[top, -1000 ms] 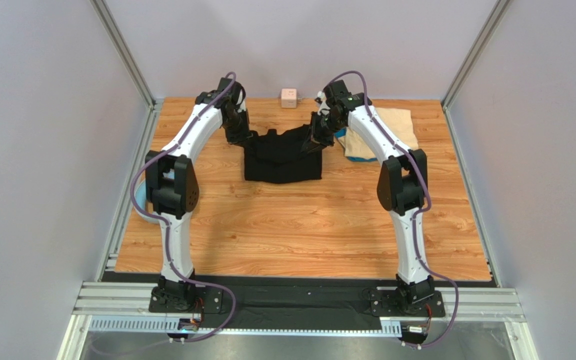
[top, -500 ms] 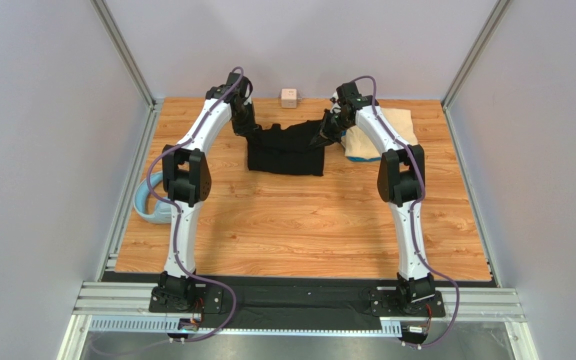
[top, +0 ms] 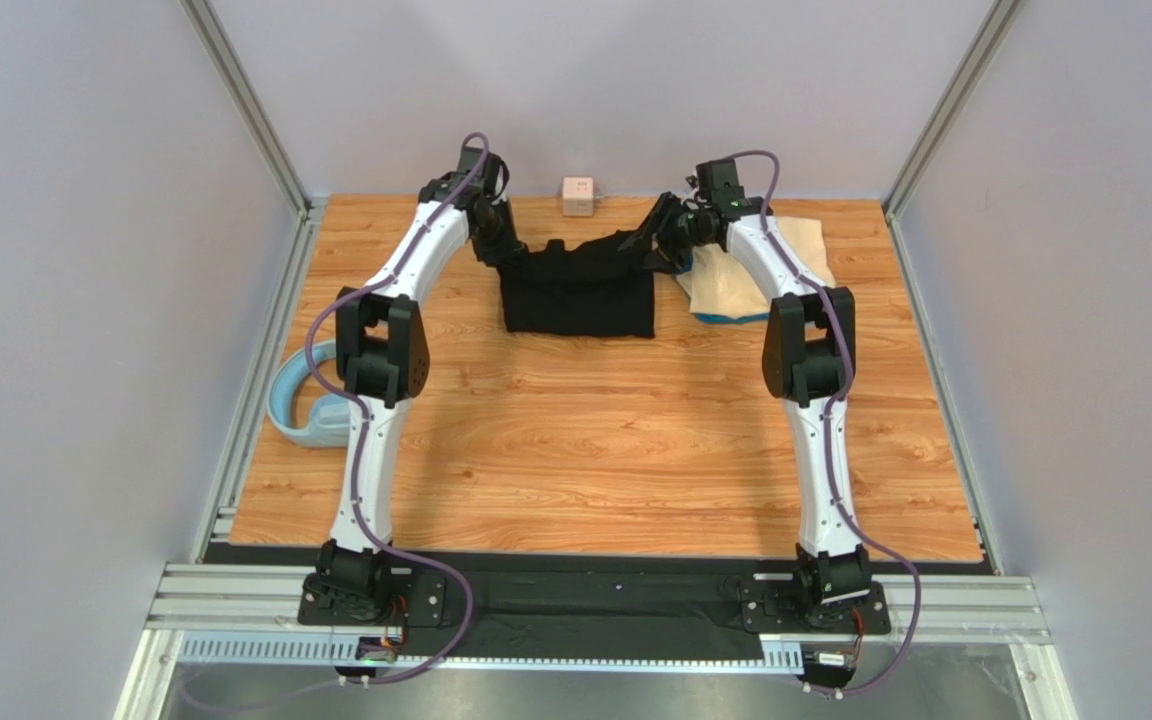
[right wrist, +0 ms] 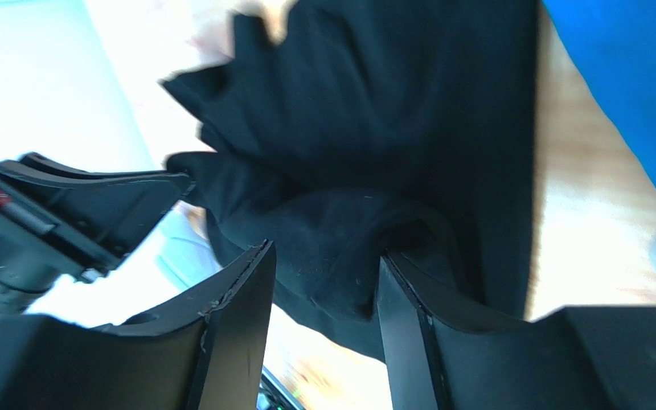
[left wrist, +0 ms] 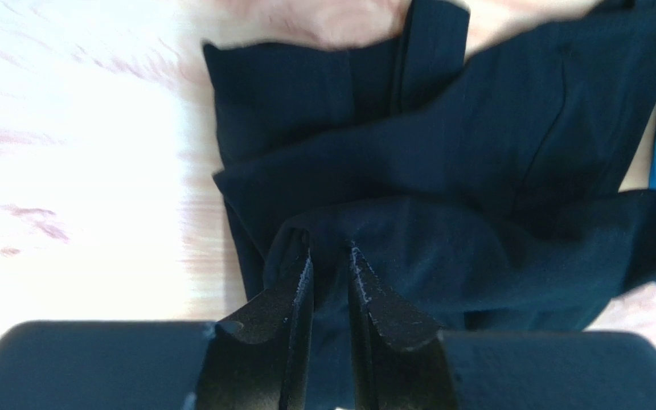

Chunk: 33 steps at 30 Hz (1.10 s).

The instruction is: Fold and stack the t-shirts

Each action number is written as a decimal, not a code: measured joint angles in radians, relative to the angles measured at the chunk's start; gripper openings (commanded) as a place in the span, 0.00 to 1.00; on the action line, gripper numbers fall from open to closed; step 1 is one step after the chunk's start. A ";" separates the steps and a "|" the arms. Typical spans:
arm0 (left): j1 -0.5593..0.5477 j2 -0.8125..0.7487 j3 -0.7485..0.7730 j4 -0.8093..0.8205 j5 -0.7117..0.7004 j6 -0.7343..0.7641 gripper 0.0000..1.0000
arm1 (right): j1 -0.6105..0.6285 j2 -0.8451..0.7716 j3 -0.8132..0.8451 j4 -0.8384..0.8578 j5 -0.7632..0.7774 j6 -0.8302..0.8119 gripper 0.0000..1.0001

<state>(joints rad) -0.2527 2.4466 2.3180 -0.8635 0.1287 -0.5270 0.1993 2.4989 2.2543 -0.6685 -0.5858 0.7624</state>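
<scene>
Black t-shirt [top: 579, 300] is folded into a rough rectangle on the worktop [top: 597, 450], centred close to the far edge. Its near edge lies flat and straight, its far edge is lumpy. Both arms reach out to that far edge, left arm at the shirt's far-left corner and right arm at its far-right corner.

Left tool [left wrist: 330, 249]: jaws only a sliver apart. Black cloth is bunched right at the tips and shows in the gap. Can't tell from the wrist view whether it's pinched or just lying there.

Right tool [right wrist: 325, 253]: jaws well apart, with a loose hump of black cloth sitting between them.

Cream t-shirt [top: 796, 248] lies flat in the far-right corner of the worktop, just beside the black one, with the right arm crossing above it.

Blue t-shirt [right wrist: 631, 85]: only a strip of it shows from above, mostly along the cream shirt's near edge. In the right wrist view it sits just beside the black shirt's edge.

Pink cube [top: 579, 195] is at the middle of the far edge, beyond the black shirt and apart from it. Light-blue ring [top: 283, 402] is at the left edge, partly past it and half hidden by the left arm.
</scene>
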 measured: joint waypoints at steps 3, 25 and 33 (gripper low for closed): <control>0.000 -0.006 -0.009 0.039 -0.035 -0.007 0.41 | -0.007 0.000 0.000 0.065 -0.007 0.043 0.51; -0.013 -0.296 -0.243 0.167 0.030 0.020 0.31 | -0.068 -0.048 -0.016 0.238 -0.051 0.205 0.46; -0.088 -0.201 -0.266 0.179 0.132 0.035 0.30 | 0.032 -0.062 -0.050 0.180 -0.100 0.123 0.43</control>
<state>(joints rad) -0.3408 2.2459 2.0525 -0.6846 0.2604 -0.4923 0.2310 2.4371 2.2044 -0.4889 -0.6853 0.8852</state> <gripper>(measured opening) 0.305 0.435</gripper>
